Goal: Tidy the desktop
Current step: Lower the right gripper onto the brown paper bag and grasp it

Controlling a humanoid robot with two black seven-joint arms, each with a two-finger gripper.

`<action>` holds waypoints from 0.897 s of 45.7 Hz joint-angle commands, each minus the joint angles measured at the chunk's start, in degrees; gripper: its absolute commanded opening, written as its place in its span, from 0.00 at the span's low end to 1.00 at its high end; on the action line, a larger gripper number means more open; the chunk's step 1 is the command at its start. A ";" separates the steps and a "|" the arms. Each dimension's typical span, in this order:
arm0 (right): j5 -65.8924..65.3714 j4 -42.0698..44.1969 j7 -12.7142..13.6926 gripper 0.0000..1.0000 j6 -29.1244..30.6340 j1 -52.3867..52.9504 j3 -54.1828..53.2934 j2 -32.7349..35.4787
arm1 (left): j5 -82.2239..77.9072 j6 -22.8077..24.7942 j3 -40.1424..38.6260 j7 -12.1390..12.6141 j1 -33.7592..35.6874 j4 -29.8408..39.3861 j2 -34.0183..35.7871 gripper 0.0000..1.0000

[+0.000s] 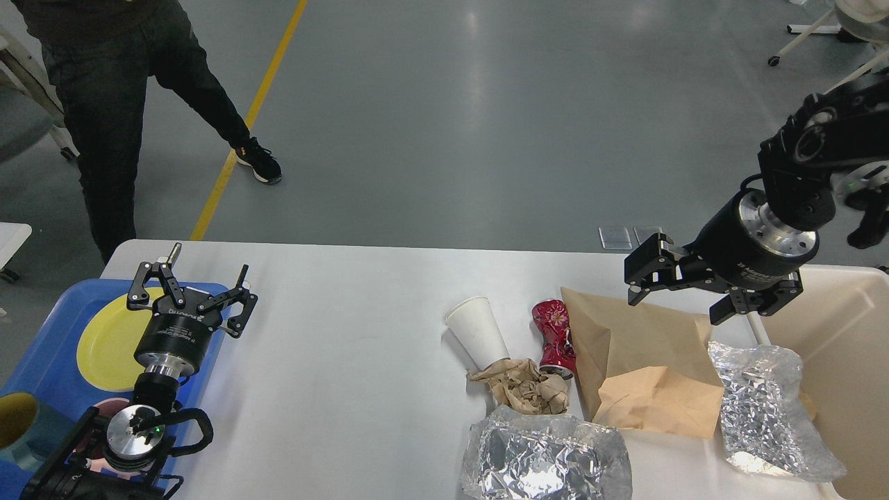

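Right gripper (677, 295): fingers spread, holding nothing, hanging over brown paper bag (642, 354).
Left gripper (191, 292): fingers parted (empty), above blue tray (42, 361).
Desktop (347, 361): beneath both grippers.

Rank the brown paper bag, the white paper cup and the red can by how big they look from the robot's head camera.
1. Brown paper bag, clearly largest.
2. White paper cup.
3. Red can, crushed, slightly smaller than the cup.
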State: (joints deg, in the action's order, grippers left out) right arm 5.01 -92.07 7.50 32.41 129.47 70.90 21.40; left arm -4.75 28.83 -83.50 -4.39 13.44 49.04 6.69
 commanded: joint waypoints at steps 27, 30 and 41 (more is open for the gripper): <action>40.95 9.79 0.32 1.00 -25.46 -30.40 0.29 2.86 | 0.00 0.00 0.00 0.00 0.01 0.09 0.08 0.97; 40.95 13.83 0.41 1.00 -25.55 -34.80 -1.99 2.16 | 0.00 0.00 0.00 0.00 0.01 0.00 -0.01 0.97; 41.04 25.79 0.50 1.00 -25.81 -50.27 -5.69 -3.91 | 0.00 0.00 0.00 0.00 0.01 0.00 -0.01 0.97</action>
State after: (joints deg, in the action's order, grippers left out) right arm 45.98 -71.00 7.99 6.86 84.93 66.15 19.93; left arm -4.74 28.83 -83.50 -4.39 13.45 49.04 6.69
